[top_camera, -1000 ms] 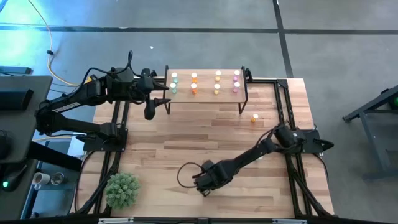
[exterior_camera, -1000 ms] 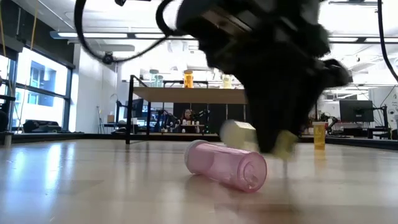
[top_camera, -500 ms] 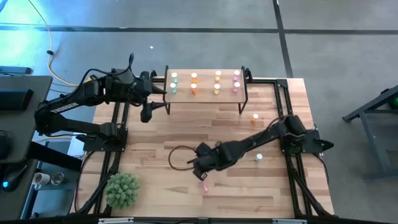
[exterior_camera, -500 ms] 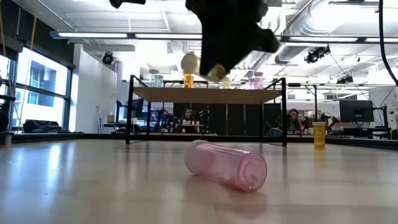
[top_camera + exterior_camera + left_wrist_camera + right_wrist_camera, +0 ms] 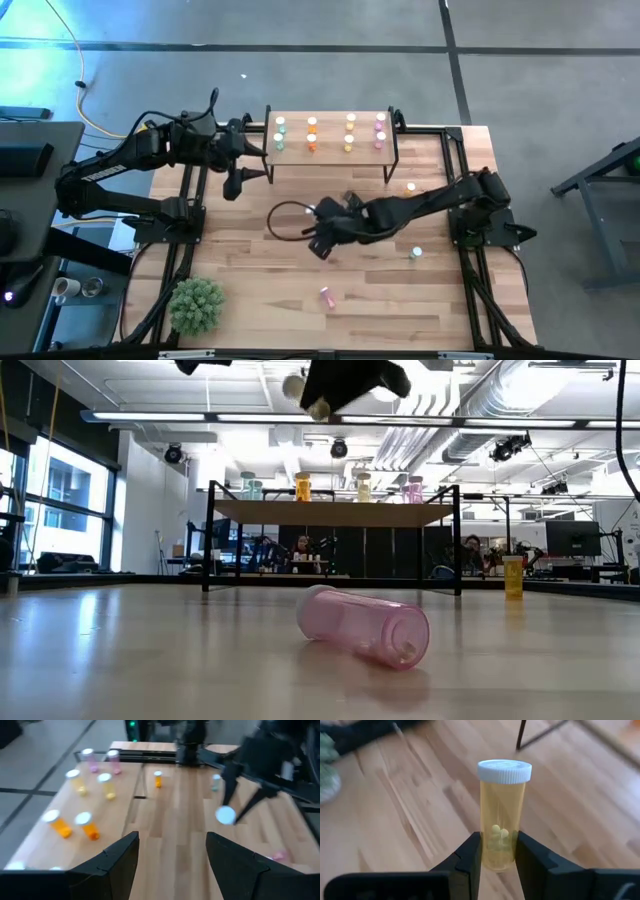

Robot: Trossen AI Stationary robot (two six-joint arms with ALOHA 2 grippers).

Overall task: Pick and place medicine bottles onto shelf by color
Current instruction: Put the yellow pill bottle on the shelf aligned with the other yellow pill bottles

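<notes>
On shelf (image 5: 330, 158) eight bottles, right gripper (image 5: 498, 851) clasping yellow bottle (image 5: 502, 812), left gripper (image 5: 172, 852) spread.

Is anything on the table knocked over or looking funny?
Yes. A pink bottle lies on its side on the tabletop, near the front edge, while the other bottles stand upright. The right hand holds a yellow bottle up off the table.

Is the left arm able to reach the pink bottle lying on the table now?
Probably yes. The left gripper is open and empty, and nothing stands beside the pink bottle, though it lies well away.
</notes>
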